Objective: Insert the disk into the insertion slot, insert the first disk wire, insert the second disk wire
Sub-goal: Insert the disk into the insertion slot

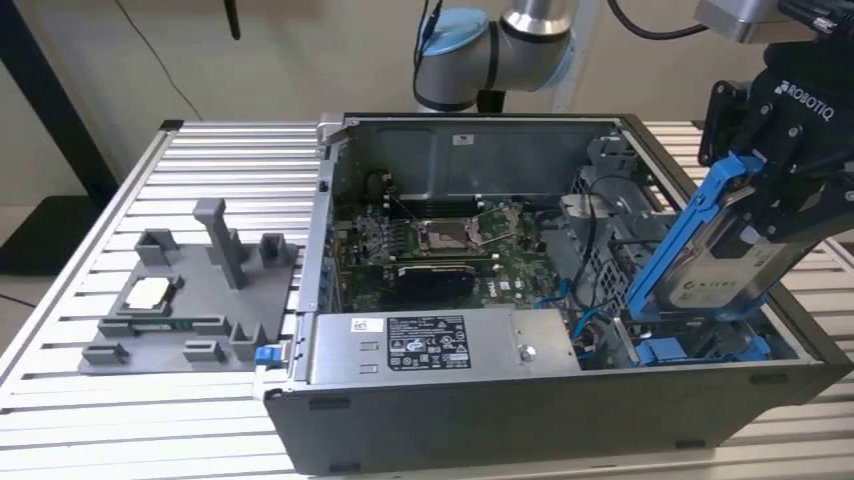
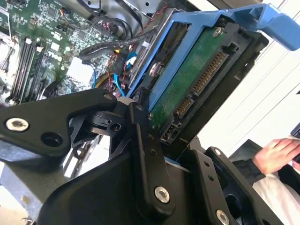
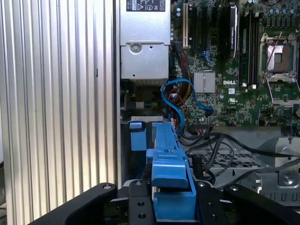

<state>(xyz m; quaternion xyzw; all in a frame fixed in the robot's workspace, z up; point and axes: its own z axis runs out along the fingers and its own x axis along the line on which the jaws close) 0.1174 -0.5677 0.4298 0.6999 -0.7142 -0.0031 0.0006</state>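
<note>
Over the computer case [image 1: 534, 425], at the exterior view's right, your gripper [image 1: 771, 205] holds the disk [image 1: 721, 265] tilted above the insertion slot [image 1: 674, 330]. Second wrist view: jaws clamped on it. First wrist view: nearby cables [image 3: 192, 136] could snag it.

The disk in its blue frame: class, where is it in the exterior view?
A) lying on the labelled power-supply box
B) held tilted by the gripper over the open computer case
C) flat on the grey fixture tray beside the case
B: the gripper is shut on the disk, which slants above one corner of the open computer case.
</note>
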